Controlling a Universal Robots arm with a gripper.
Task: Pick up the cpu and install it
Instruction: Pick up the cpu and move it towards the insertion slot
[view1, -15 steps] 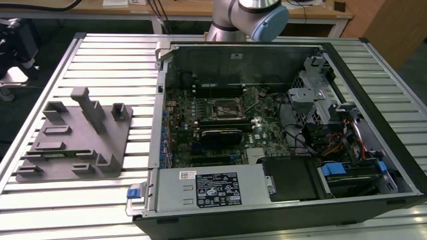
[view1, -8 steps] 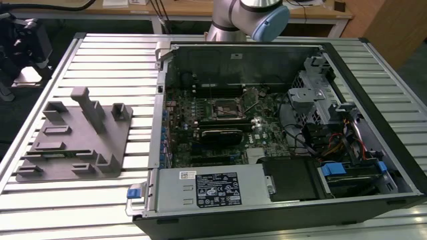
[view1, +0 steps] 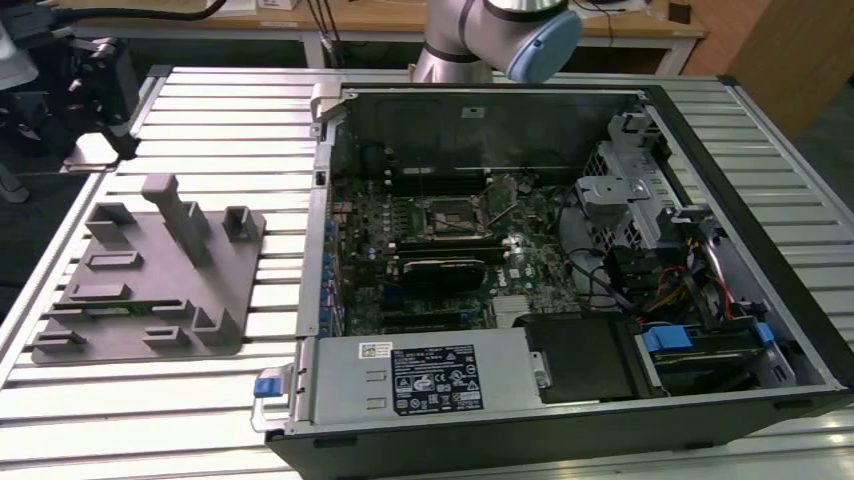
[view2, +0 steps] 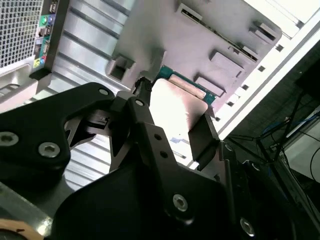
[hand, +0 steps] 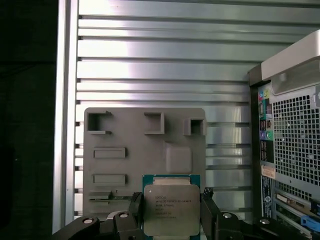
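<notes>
- Black two-fingered gripper (hand: 171, 201) clamped on the cpu (hand: 171, 210), a small flat square chip with a silvery-grey metal top plate and a green edge. Both wrist views show it pinched from two opposite sides.
- In the first wrist view the black fingers (hand: 134, 206) press the chip's side edges, plate facing the camera, held level.
- The second wrist view catches the same grip from behind: the cpu (view2: 175, 107) glaring pale between the gripper (view2: 174, 112) tips, its green edge towards the tray.
- The chip hangs in the air over the grey plastic fixture tray (hand: 145, 150) with its upright posts and shallow pockets. It looks well clear of the tray surface, not resting in any pocket.
- The tray lies flat on the ribbed silver metal counter (hand: 150, 60), beside the open black desktop computer case (hand: 290, 150).
- In the exterior view the tray (view1: 147, 270) sits to the exterior view's left of the case (view1: 561, 260), with the grey robot arm (view1: 467, 30) rising behind the case.
- Progress, as I judge it: the pick-up half is done, chip secured and off the tray.
- Not yet done: the install. The black square socket frame (view1: 454, 215) on the motherboard sits well apart from the held chip, and nothing silvery shows in it.
</notes>
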